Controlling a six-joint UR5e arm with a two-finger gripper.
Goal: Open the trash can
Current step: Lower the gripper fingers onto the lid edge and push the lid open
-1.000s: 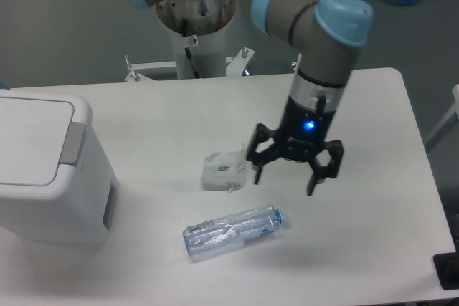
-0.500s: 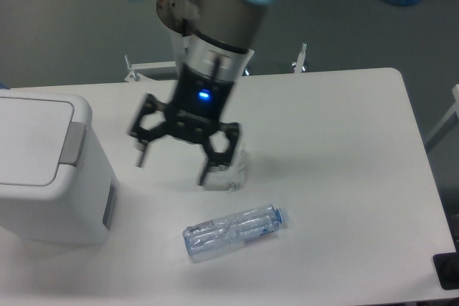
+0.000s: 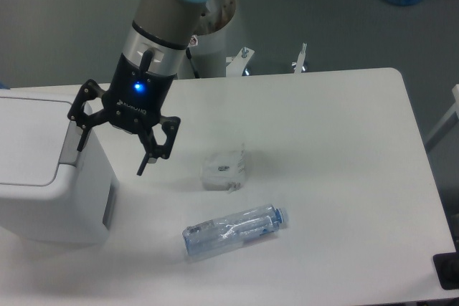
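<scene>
One gripper (image 3: 112,146), jaws spread apart, hangs at the right edge of the white trash can (image 3: 43,170), whose flat lid lies closed, contents hidden.

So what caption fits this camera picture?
Open black claw hovers by the big boxy white plastic trash can's grey tab.

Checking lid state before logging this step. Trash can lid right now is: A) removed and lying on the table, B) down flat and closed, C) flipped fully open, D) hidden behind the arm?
B: the flat white lid sits flush on the trash can, and the gripper hangs open by the grey tab at its right edge.
</scene>
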